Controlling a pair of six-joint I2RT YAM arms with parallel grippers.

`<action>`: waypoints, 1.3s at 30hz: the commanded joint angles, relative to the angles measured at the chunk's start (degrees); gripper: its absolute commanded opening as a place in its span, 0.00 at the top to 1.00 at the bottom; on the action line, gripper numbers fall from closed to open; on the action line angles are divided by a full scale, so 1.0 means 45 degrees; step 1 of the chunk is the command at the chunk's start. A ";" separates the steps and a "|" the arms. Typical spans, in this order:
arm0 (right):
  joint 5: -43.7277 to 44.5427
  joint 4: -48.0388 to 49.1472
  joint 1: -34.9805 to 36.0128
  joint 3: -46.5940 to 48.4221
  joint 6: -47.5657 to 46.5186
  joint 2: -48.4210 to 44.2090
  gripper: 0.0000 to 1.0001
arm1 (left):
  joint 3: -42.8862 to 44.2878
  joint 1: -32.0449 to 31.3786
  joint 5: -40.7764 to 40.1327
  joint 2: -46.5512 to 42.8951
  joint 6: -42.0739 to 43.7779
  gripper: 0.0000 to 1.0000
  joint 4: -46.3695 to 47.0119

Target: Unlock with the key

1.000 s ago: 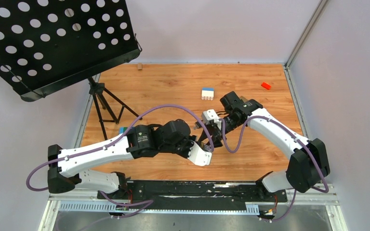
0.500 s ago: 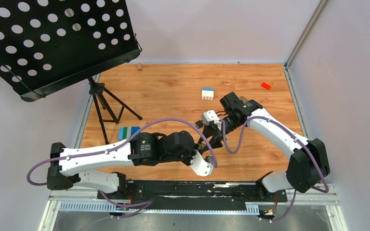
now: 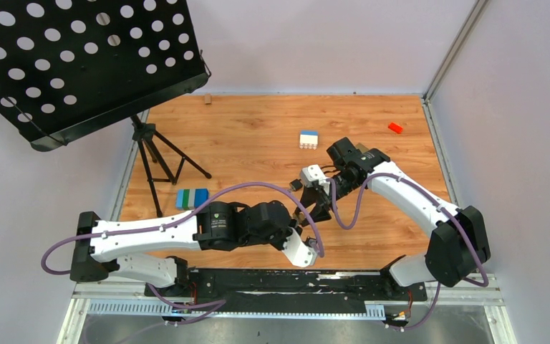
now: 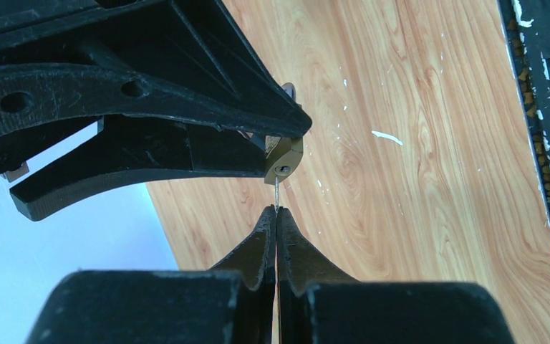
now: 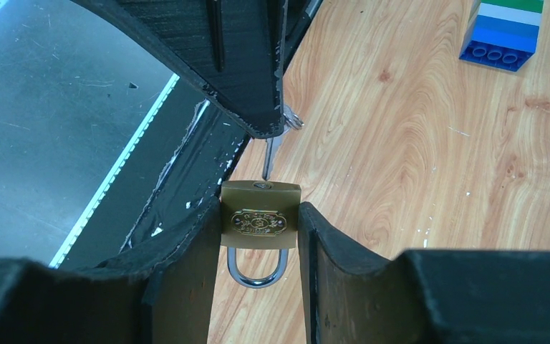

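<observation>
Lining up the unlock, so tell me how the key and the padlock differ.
The key is thin, grey and small; the padlock is blocky brass and larger. The left gripper pinches the key; the right gripper clamps the padlock. Both are held above the table, meeting at the keyhole.

This is a robotics lab, a small test cell. A white left arm [image 3: 143, 233] and right arm [image 3: 408, 193] are bolted to a black rail [image 3: 344, 283] at the edge of a wood-pattern table [image 3: 258, 129]. Plain pale walls [image 3: 315, 43] enclose it. Toy bricks [image 3: 309, 139] lie on the table, and a perforated black stand [image 3: 79, 64] is beside it.
</observation>
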 commanded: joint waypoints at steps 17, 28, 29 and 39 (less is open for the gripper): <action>-0.1104 -0.0497 0.0071 0.0304 -0.0652 0.0288 1.00 | -0.0479 -0.0701 -0.0693 -0.0395 0.1214 1.00 0.0693; -0.1159 -0.0736 0.0073 0.0423 -0.0847 0.0581 1.00 | -0.0927 -0.0839 -0.0813 -0.0487 0.1817 1.00 0.1083; -0.1145 -0.0739 0.0074 0.0414 -0.0851 0.0581 1.00 | -0.0932 -0.0849 -0.0817 -0.0471 0.1828 1.00 0.1091; -0.1134 -0.0744 0.0070 0.0424 -0.0829 0.0599 1.00 | -0.0905 -0.0955 -0.0877 -0.0397 0.1829 1.00 0.1137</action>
